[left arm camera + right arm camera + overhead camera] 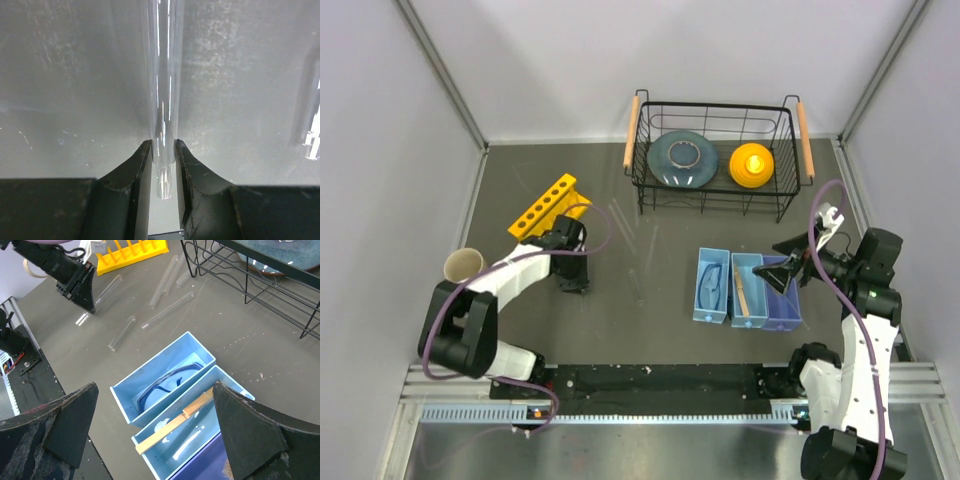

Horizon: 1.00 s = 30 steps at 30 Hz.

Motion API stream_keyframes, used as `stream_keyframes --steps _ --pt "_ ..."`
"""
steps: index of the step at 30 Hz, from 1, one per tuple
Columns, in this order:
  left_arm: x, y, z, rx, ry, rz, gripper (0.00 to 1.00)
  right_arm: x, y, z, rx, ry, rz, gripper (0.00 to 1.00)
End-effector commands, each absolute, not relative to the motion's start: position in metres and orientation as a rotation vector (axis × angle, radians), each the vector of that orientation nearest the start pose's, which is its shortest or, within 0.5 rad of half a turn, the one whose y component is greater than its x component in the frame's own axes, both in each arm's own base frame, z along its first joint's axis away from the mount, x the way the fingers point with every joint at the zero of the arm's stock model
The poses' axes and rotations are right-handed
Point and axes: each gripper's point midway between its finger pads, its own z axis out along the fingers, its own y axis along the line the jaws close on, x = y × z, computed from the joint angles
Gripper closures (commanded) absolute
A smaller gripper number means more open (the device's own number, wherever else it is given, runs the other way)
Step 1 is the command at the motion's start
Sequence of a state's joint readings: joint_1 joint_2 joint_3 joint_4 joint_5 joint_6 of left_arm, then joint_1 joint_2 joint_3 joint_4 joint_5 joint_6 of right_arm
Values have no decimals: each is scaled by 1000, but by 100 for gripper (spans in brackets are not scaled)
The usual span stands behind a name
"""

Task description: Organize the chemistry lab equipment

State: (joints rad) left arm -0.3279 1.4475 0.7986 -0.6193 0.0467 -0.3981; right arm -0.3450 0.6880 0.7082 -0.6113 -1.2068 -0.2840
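In the left wrist view my left gripper (162, 150) is shut on the lower end of a clear glass tube (162, 90) lying on the dark table. The right wrist view shows that tube (105, 292) near the yellow rack (132, 252), with several more tubes (167, 310) loose beside it. The rack (548, 205) stands just behind my left gripper (571, 282). My right gripper (155, 390) hangs open over the blue bins with nothing in it. The blue-rimmed safety glasses (167, 385) lie in the left bin. The wooden clamp (172, 425) lies in the middle one.
A black wire basket (790, 150) at the back holds a grey-blue plate and a yellow object. A paper cup (463, 265) lies at the left by the left arm. A darker blue bin (782, 305) sits to the right of the two light ones.
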Motion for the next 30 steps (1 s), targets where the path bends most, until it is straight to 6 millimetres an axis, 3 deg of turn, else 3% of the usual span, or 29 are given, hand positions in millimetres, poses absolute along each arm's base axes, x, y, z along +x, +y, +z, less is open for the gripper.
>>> stream_keyframes --steps 1,4,10,15,20,23,30 --pt "240 -121 46 -121 2737 -368 96 205 96 237 -615 1713 845 1" --pt "238 -121 58 -131 2681 -402 96 205 97 237 -616 1713 844 1" --pt "238 -136 99 -88 2509 -568 96 204 97 235 -623 1710 841 1" --pt "232 -159 140 -12 2366 -787 96 205 96 233 -613 1724 852 1" --pt "229 -182 176 39 2226 -962 96 206 102 244 -629 1726 917 1" --pt "227 -194 196 72 2155 -1039 96 206 115 248 -682 1754 967 1" --pt "218 -235 248 163 1996 -1186 96 186 173 249 -969 1767 1092 1"
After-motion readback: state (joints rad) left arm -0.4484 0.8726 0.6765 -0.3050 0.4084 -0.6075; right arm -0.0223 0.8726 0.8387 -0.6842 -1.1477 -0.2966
